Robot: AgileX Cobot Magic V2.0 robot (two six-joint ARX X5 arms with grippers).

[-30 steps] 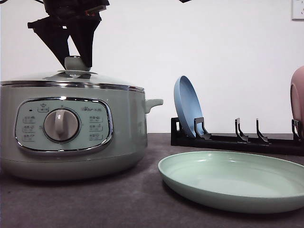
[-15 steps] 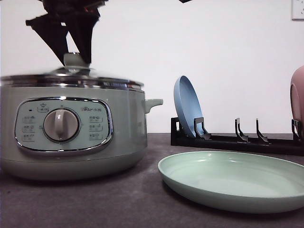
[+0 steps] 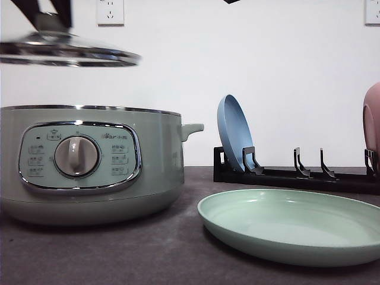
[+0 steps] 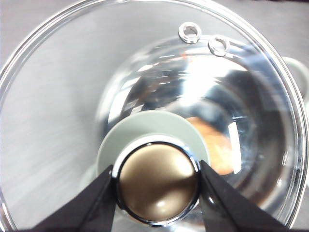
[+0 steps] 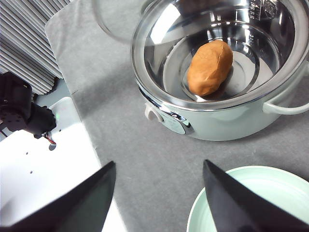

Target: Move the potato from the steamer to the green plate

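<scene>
Orange-brown potato point(image 5: 210, 67) lies in steamer point(image 5: 227, 113), beyond spread right jaws.

Front camera sits low facing the steamer point(image 3: 89, 163); both wrist cameras look down into it.

Even, bright indoor light falls from above, leaving only a soft shadow on the dark cloth under the green plate point(image 3: 291, 228) and the steamer point(image 3: 89, 163), whose chrome panel rim carries thin white highlights. The raised glass lid point(image 3: 65, 54) above the steamer is smeared by motion blur. Through the lid point(image 4: 154, 96), white glare streaks wash out the potato point(image 4: 215, 145), while the steel steamer bowl point(image 5: 227, 53) mirrors bright patches around the blurred potato point(image 5: 210, 67).
</scene>
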